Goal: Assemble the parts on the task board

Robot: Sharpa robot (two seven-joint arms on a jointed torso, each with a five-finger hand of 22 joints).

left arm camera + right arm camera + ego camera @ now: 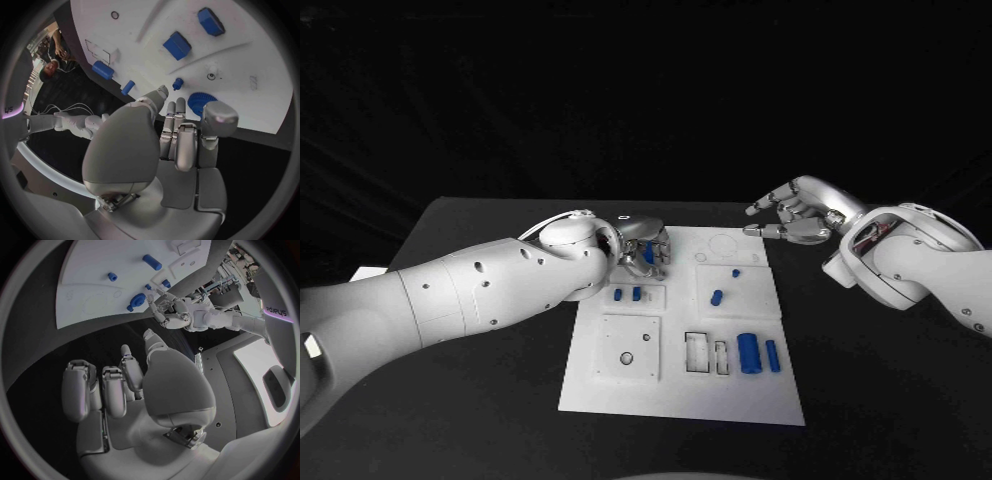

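This looks like a robotics lab or test cell. A black table [473, 300] stands against black backdrop curtains (nothing homely about it), and a white task board [678, 400] with cut-outs and small blue parts [749, 353] lies on it. In the right wrist view, racks of equipment and cabling [240, 260] stand at the room's edge.

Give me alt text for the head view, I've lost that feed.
The left hand sits low over the far left corner of the white task board, fingers by a blue part; whether it holds anything cannot be told. The right hand hovers beyond the board's far right corner, holding nothing. Two blue cylinders lie near the board's right edge.
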